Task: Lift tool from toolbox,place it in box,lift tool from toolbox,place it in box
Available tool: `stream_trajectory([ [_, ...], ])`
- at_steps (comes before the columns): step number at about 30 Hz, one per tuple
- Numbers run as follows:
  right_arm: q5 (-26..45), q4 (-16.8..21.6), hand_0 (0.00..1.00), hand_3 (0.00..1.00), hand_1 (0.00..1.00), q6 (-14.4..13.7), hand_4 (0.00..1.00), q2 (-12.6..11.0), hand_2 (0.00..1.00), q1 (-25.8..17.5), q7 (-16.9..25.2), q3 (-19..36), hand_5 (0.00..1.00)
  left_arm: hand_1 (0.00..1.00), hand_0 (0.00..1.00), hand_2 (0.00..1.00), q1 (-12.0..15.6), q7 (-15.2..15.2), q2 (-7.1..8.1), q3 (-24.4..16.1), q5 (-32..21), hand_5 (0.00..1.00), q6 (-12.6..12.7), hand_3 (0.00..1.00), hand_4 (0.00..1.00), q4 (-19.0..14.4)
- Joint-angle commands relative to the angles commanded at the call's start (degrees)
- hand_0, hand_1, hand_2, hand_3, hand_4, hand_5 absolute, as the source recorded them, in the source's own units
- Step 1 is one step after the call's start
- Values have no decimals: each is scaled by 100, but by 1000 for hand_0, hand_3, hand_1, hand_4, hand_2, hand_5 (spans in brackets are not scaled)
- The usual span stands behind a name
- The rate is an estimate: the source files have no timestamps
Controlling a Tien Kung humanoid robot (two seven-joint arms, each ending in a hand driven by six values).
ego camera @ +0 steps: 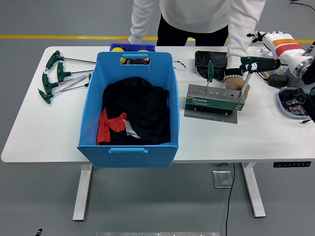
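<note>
A grey-green tool stand sits on the white table, right of centre. Two green T-handle tools stand upright in it: a short one on the left and a taller one on the right. A person's hand steadies the stand's right end. My right hand, white with an orange band, reaches in from the right just above and behind the tall tool's handle. Its fingers are extended and hold nothing. The blue box stands left of the stand and holds black and red cloth. My left arm is out of view but for a fingertip at the bottom left edge.
Several green T-handle wrenches lie at the table's far left. A black tray sits behind the stand. A blue-rimmed bowl of small parts and a black block are at the right edge. A person leans over the far side.
</note>
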Motion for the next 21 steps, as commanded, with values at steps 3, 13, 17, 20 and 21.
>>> stream_trajectory([
  [3, 41, -289, 723, 757, 626, 204, 998, 93, 628, 131, -63, -166, 621, 665, 671, 713, -18, -12, 5, 25, -22, 834, 15, 740, 914, -4],
  [13, 280, -634, 542, 615, 500, 380, 998, 256, 470, 250, -284, -497, 657, 661, 670, 710, -68, -4, 16, 29, 13, 826, 44, 738, 916, -18],
  [17, 411, -762, 427, 518, 435, 326, 998, 278, 402, 280, -293, -627, 692, 660, 669, 709, -100, 1, 19, 35, 25, 819, 55, 735, 917, -24],
  [20, 454, -823, 427, 518, 435, 321, 998, 273, 402, 308, -298, -740, 692, 660, 669, 709, -123, -2, 24, 46, 24, 819, 60, 735, 917, -28],
  [21, 460, -829, 427, 518, 435, 314, 998, 271, 402, 313, -295, -773, 692, 660, 669, 709, -130, 1, 24, 38, 36, 819, 64, 735, 917, -28],
])
